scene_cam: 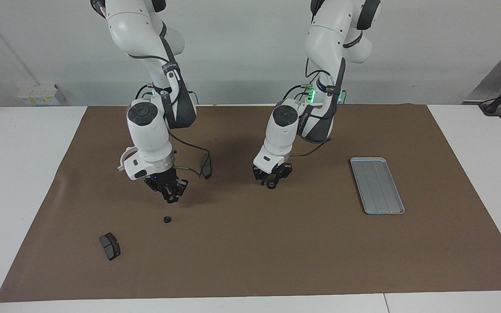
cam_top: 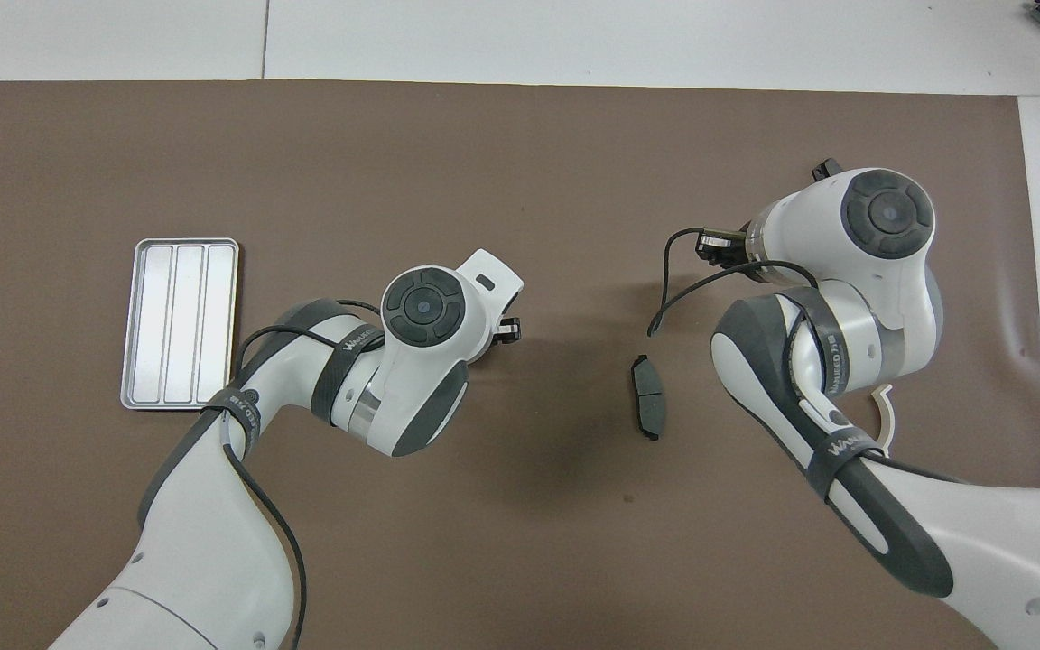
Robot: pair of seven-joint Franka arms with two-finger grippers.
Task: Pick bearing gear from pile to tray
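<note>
Gear (scene_cam: 167,219), small, rigid and likely light, is seen loose on the worktop, well apart from the tray (scene_cam: 377,185); its rim should be pinched. Right gripper (scene_cam: 171,198) hangs just above it, left gripper (scene_cam: 271,184) waits; jaw states cannot be told.

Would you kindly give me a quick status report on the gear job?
Left claw above mat, jaw state unclear. Right claw up over loose gear. Tray holds nothing. Brake pads well off the route.
</note>
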